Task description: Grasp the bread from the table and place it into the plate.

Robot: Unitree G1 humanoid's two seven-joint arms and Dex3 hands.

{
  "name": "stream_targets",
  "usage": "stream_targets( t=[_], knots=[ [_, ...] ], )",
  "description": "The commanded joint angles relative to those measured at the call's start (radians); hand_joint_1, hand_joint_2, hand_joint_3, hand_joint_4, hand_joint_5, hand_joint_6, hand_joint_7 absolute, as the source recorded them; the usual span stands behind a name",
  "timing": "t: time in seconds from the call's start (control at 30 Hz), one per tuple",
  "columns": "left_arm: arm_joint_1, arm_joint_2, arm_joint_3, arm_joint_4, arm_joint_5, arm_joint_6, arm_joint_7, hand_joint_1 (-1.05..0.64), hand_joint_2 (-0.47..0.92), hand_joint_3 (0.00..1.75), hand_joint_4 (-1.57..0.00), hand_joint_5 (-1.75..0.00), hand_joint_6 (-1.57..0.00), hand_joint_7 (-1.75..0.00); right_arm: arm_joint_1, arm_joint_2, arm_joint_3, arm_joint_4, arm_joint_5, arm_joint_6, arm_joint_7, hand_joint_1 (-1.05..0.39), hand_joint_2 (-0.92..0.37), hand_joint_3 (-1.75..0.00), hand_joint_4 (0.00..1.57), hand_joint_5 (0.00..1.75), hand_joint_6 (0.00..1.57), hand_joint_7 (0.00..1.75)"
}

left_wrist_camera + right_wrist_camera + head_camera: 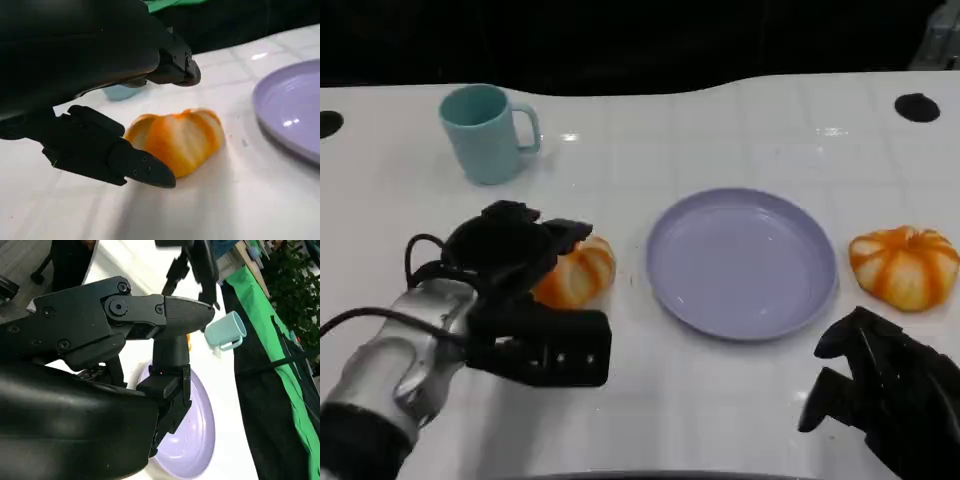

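Note:
An orange-and-white striped bread roll (582, 275) lies on the white table just left of the round purple plate (790, 300). My left hand (510, 255) reaches over its left side, and part of the roll is hidden behind the hand. In the left wrist view the roll (177, 140) rests on the table between the upper fingers (170, 67) and the thumb below, which stay spread around it without closing. My right hand (885, 395) hovers near the front right edge, holding nothing, with its fingers (165, 315) nearly closed over bare table in front of and right of the plate (197, 440).
A second striped roll (905, 265) lies right of the plate, just beyond my right hand. A teal mug (485, 132) stands at the back left. Dark round holes (917, 107) mark the table's far corners. A green cloth (280, 340) hangs beyond the table.

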Motion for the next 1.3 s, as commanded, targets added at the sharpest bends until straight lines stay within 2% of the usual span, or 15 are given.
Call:
stream_targets(
  t=[0.03,0.27,0.6,0.63,0.77,0.83,0.87,0.9,0.93,0.97,1.0,1.03,1.07,1.2,1.3],
  knots=[
    [-0.096,-0.032,-0.050,0.157,0.019,0.023,0.055,-0.41,0.83,0.00,-0.03,-0.32,-0.29,0.00,0.012,-0.008,-0.004,-0.013,0.007,-0.006,0.003,-0.43,-0.92,-0.45,0.67,1.75,0.52,1.61],
    [-0.210,-0.115,-0.071,0.369,-0.029,0.042,0.069,-0.43,0.84,0.00,-0.04,-0.28,-0.27,0.00,0.015,-0.010,-0.004,-0.013,0.005,-0.012,0.007,-0.44,-0.92,-0.44,0.68,1.75,0.53,1.60],
    [-0.291,-0.183,-0.093,0.555,-0.068,0.025,0.149,-0.41,0.84,0.01,-0.07,-0.24,-0.28,-0.01,0.020,-0.011,-0.004,-0.018,-0.001,-0.015,0.006,-0.44,-0.92,-0.44,0.67,1.75,0.53,1.58],
    [-0.300,-0.189,-0.088,0.571,-0.078,0.019,0.145,-0.39,0.85,0.01,-0.09,-0.24,-0.30,-0.01,0.020,-0.012,-0.006,-0.017,0.002,-0.015,0.008,-0.44,-0.92,-0.45,0.67,1.75,0.53,1.58],
    [-0.318,-0.196,-0.084,0.608,-0.105,-0.001,0.144,-0.31,0.92,0.08,-0.34,-0.21,-0.46,-0.03,0.021,-0.012,-0.008,-0.016,0.006,-0.015,0.012,-0.44,-0.92,-0.44,0.67,1.75,0.53,1.58],
    [-0.324,-0.197,-0.081,0.623,-0.115,-0.012,0.156,-0.31,0.92,0.09,-0.37,-0.20,-0.47,-0.03,0.023,-0.010,-0.008,-0.020,0.006,-0.011,0.008,-0.44,-0.92,-0.43,0.67,1.75,0.54,1.58],
    [-0.327,-0.198,-0.078,0.632,-0.120,-0.019,0.165,-0.29,0.92,0.07,-0.64,-0.92,-0.85,-0.11,0.024,-0.009,-0.008,-0.024,0.007,-0.009,0.005,-0.43,-0.92,-0.43,0.66,1.75,0.53,1.57],
    [-0.329,-0.199,-0.076,0.639,-0.124,-0.025,0.172,-0.28,0.92,0.06,-0.71,-1.22,-1.00,-0.12,0.025,-0.009,-0.008,-0.026,0.007,-0.007,0.003,-0.43,-0.92,-0.43,0.66,1.75,0.53,1.57],
    [-0.328,-0.196,-0.077,0.643,-0.125,-0.039,0.190,-0.27,0.92,0.06,-0.74,-1.37,-1.07,-0.13,0.026,-0.007,-0.010,-0.026,0.011,-0.006,0.003,-0.43,-0.92,-0.43,0.66,1.75,0.53,1.57],
    [-0.327,-0.193,-0.079,0.647,-0.125,-0.049,0.202,-0.25,0.91,0.13,-0.77,-1.55,-1.02,-0.55,0.026,-0.005,-0.011,-0.026,0.014,-0.006,0.004,-0.43,-0.92,-0.43,0.66,1.75,0.53,1.57],
    [-0.323,-0.190,-0.084,0.650,-0.122,-0.059,0.226,-0.23,0.91,0.17,-0.79,-1.67,-0.84,-1.09,0.026,-0.006,-0.011,-0.024,0.013,-0.008,0.006,-0.43,-0.92,-0.43,0.66,1.75,0.53,1.57],
    [-0.321,-0.188,-0.088,0.653,-0.119,-0.065,0.245,-0.22,0.92,0.20,-0.78,-1.71,-0.72,-1.37,0.026,-0.008,-0.011,-0.024,0.011,-0.009,0.006,-0.43,-0.92,-0.42,0.66,1.75,0.54,1.57],
    [-0.321,-0.188,-0.090,0.656,-0.119,-0.067,0.256,-0.21,0.92,0.22,-0.76,-1.73,-0.68,-1.43,0.025,-0.010,-0.010,-0.023,0.008,-0.010,0.006,-0.44,-0.92,-0.42,0.66,1.75,0.54,1.57],
    [-0.322,-0.191,-0.082,0.662,-0.135,-0.074,0.273,-0.21,0.92,0.31,-0.71,-1.71,-0.75,-1.03,0.023,-0.011,-0.010,-0.027,0.003,-0.002,-0.003,-0.43,-0.92,-0.43,0.67,1.75,0.54,1.57],
    [-0.323,-0.192,-0.080,0.664,-0.143,-0.076,0.273,-0.19,0.92,0.29,-0.70,-1.73,-0.80,-0.83,0.022,-0.012,-0.009,-0.025,0.001,-0.006,-0.001,-0.43,-0.92,-0.44,0.66,1.75,0.54,1.57]
  ],
)
